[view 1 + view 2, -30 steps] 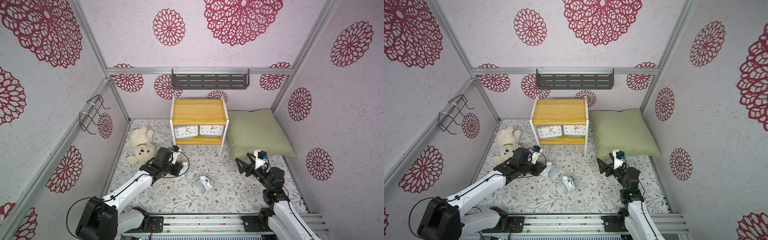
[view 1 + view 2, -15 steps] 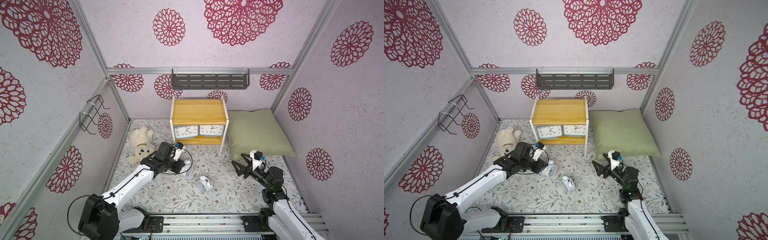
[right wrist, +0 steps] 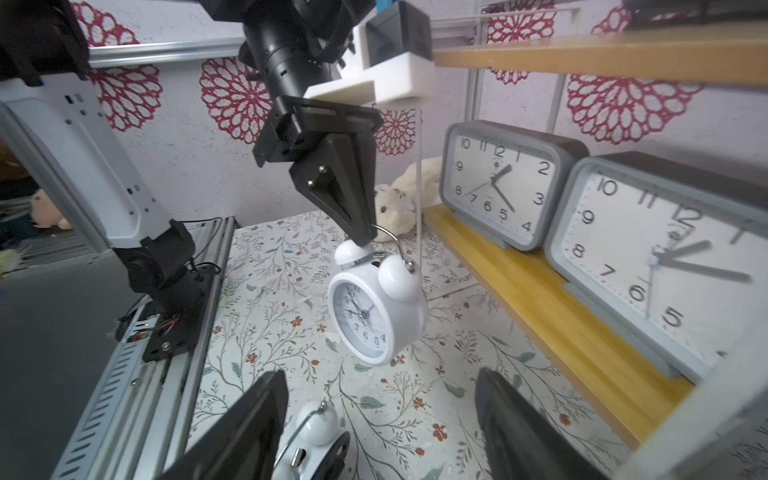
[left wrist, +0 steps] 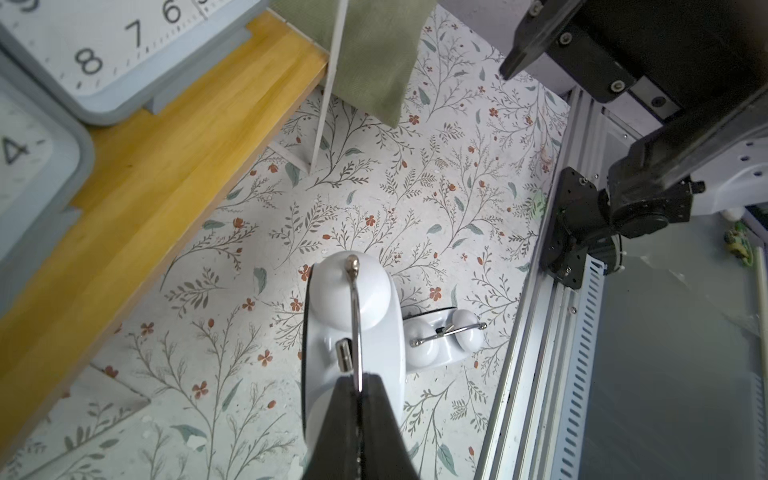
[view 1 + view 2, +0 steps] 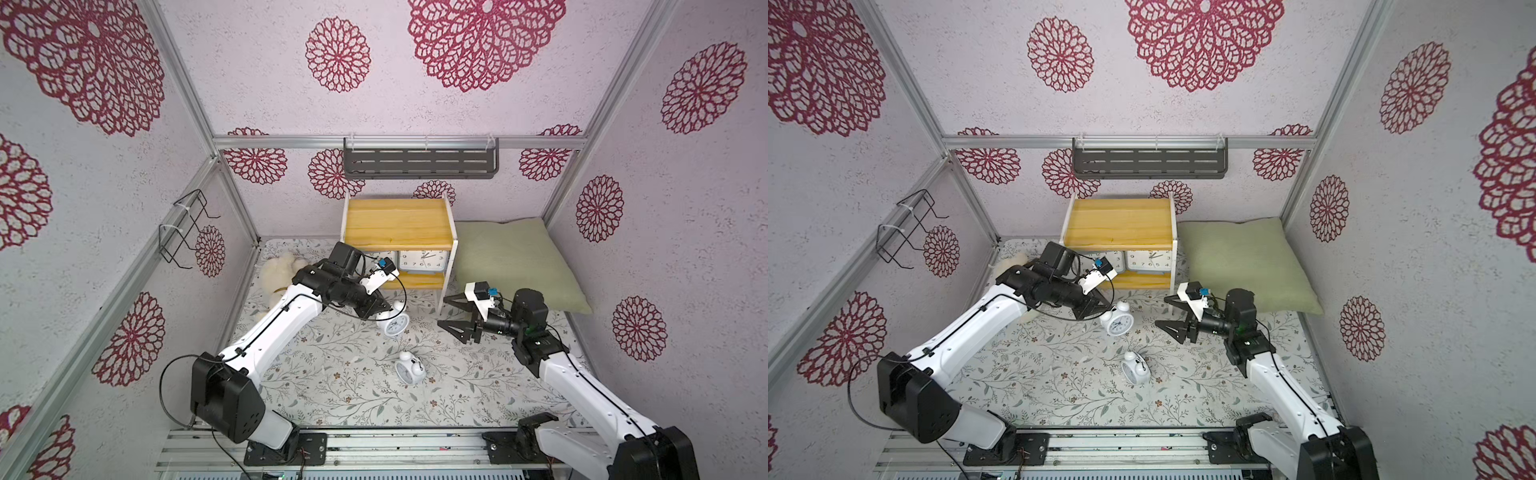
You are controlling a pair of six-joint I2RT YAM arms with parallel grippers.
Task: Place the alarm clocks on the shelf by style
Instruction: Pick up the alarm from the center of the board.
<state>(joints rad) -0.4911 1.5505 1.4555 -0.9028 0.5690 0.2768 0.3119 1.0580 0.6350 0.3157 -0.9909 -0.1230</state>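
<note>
The shelf (image 5: pixel 399 224) stands at the back with two grey alarm clocks (image 3: pixel 503 183) (image 3: pixel 648 257) side by side on its lower board. My left gripper (image 4: pixel 359 384) is shut on the wire handle of a white twin-bell alarm clock (image 3: pixel 374 311), which hangs tilted above the floor in front of the shelf (image 5: pixel 395 325). A second white twin-bell clock (image 5: pixel 409 368) stands upright on the floral mat. My right gripper (image 5: pixel 441 311) is open and empty, pointing at the hanging clock from the right, a short way off.
A green pillow (image 5: pixel 511 262) lies right of the shelf and a cream teddy bear (image 5: pixel 278 270) left of it, behind my left arm. A dark grey slotted rack (image 5: pixel 419 162) hangs above the shelf. A black wire rack (image 5: pixel 183 228) is on the left wall.
My left gripper has lifted the white clock off the mat and carried it right. My right gripper has moved left toward it, its jaws a little narrower.
</note>
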